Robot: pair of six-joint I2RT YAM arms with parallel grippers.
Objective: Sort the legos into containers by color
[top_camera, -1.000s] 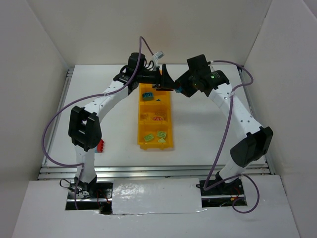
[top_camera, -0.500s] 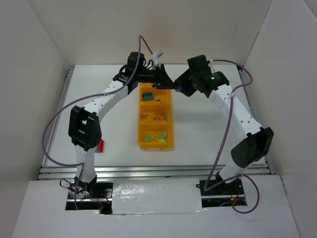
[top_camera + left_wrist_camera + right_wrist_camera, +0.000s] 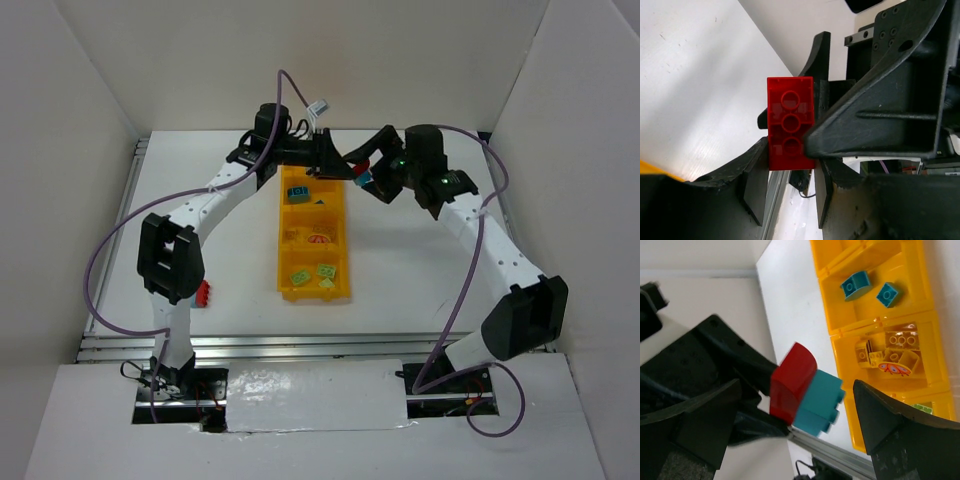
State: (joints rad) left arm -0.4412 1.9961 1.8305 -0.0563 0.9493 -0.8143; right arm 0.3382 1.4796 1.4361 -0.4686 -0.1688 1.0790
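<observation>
A red lego [image 3: 790, 122] with a teal-blue lego [image 3: 822, 400] stuck to it hangs in the air at the bin's right side, near its far end. My left gripper [image 3: 790, 155] is shut on the red lego [image 3: 790, 382]. In the top view that left gripper [image 3: 350, 172] points right. My right gripper [image 3: 369, 166] faces it, open, with its fingers [image 3: 880, 425] standing wide on either side of the pair and apart from it. The yellow-orange containers [image 3: 283, 255] hold teal legos [image 3: 856, 285], yellow legos [image 3: 892, 352] and light green legos [image 3: 315, 275] in separate compartments.
Another red lego [image 3: 205, 295] lies on the white table beside the left arm's lower link. White walls close in the table at the back and on both sides. A metal rail [image 3: 300, 345] runs along the near edge.
My left gripper has shut on the red lego. My right gripper has opened, let go of the pair, and its arm has swung a little to the right.
</observation>
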